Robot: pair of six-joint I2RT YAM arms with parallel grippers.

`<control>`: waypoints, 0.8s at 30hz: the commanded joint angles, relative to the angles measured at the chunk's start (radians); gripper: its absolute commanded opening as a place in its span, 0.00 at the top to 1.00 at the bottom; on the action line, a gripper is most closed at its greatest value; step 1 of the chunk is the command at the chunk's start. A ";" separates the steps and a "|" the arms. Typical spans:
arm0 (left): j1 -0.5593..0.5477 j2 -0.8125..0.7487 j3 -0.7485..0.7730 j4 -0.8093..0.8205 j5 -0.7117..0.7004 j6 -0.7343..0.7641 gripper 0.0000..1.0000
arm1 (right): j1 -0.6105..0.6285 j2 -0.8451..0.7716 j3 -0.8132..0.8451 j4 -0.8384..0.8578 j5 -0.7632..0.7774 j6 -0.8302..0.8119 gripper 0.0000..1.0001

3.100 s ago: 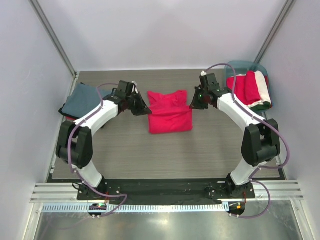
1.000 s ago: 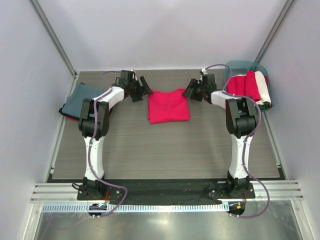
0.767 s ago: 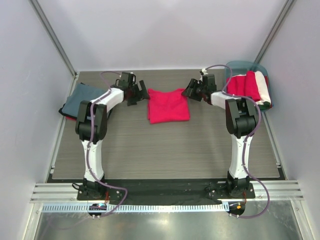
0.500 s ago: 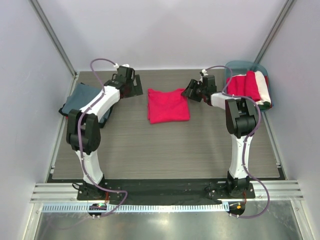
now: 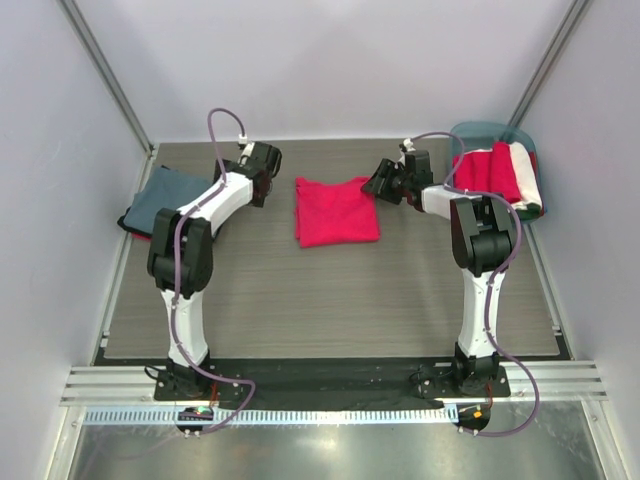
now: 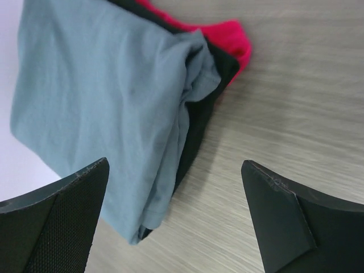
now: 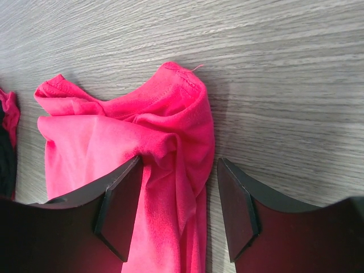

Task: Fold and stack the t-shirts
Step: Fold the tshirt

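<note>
A grey wood-grain table [image 5: 330,300] fills the floor of a white-walled booth. A metal rail [image 5: 330,385] runs along the bottom of the top view and carries both arm bases.

Beyond the bare near part of the table, at the centre of the frame, lies the crimson t-shirt [image 5: 337,212]. It is folded into a compact rectangle, which suggests the folding is largely done and stacking is the step in hand.

At the shirt's upper right corner sits the right gripper [image 5: 375,183]. In its wrist view the fingers stand moderately apart and straddle a bunched edge of the cloth [image 7: 170,114]. They are not pinched on it, so the shirt lies free on the table. The position suits either a grab at that corner or letting it go; I cannot say which.

The left gripper [image 5: 258,172] is up in the left half of the top view, apart from the crimson shirt. Its wrist view shows the fingers spread wide and holding nothing. It looks toward the blue-grey t-shirt [image 6: 96,96], which lies folded on a black layer [image 6: 205,108], with a red layer [image 6: 230,34] beneath that. This pile at the left edge is probably the stack the crimson shirt should join.

Farthest, in the upper right corner, a teal tub [image 5: 500,132] holds the red and white t-shirts [image 5: 495,175], still heaped and unfolded.
</note>
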 commanded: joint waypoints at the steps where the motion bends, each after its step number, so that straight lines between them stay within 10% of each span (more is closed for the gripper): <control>1: 0.012 0.039 0.040 -0.036 -0.103 0.055 0.02 | -0.001 0.001 0.009 0.035 -0.012 0.006 0.39; 24: 0.065 0.158 0.094 -0.127 -0.183 -0.030 0.36 | -0.001 0.024 0.010 0.072 -0.058 0.043 0.63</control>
